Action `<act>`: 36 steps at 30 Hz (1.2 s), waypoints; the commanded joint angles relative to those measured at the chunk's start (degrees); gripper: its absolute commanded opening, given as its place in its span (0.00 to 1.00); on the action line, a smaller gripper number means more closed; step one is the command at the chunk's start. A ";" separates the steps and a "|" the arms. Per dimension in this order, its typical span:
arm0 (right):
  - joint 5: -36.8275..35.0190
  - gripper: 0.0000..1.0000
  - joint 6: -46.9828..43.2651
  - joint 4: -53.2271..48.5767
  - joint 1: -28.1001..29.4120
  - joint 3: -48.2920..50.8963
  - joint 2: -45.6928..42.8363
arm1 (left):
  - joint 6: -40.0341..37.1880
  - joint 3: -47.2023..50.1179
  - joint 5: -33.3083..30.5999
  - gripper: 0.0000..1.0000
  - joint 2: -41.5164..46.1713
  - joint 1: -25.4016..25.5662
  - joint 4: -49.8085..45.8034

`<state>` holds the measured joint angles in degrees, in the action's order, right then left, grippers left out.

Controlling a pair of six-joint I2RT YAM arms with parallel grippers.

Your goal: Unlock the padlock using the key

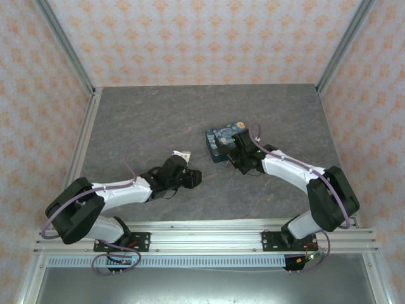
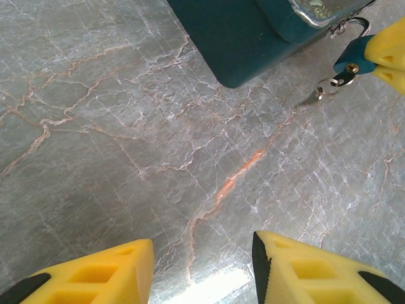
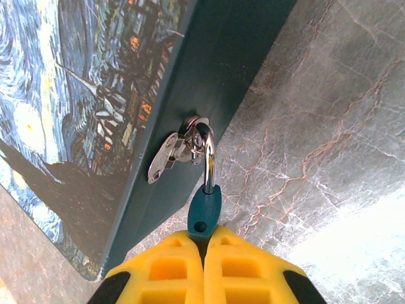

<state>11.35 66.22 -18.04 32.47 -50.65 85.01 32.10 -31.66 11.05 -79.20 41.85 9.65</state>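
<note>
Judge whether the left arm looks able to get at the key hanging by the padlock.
Probably yes. Bare table lies between the open left gripper and the key, which hangs off the padlock, clear of the right gripper clamping it. The tin close behind leaves little room.

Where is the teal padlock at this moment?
In the right wrist view the padlock hangs by its shackle from the latch on the painted tin's side, pinched in the right gripper, just right of the table's centre.
</note>
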 commanded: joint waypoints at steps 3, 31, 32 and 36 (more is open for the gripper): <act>1.90 0.00 -2.46 0.23 -1.77 -1.87 3.03 | -0.54 0.57 -2.18 0.45 1.77 -0.36 -2.44; -0.41 0.00 -1.72 1.16 -3.55 -1.47 -3.59 | 2.75 -7.14 -4.02 0.47 -1.48 -0.89 -7.85; -0.22 0.00 -1.54 1.02 -3.64 -1.38 -3.32 | 2.66 -7.19 -4.02 0.47 -1.48 -0.93 -7.96; 0.89 0.00 -0.75 1.67 -3.73 -0.55 -2.20 | 2.50 -6.71 -4.02 0.47 -1.23 -0.89 -8.25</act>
<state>12.45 64.38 -17.06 29.19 -50.70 82.39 34.52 -37.67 8.10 -80.07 41.21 3.01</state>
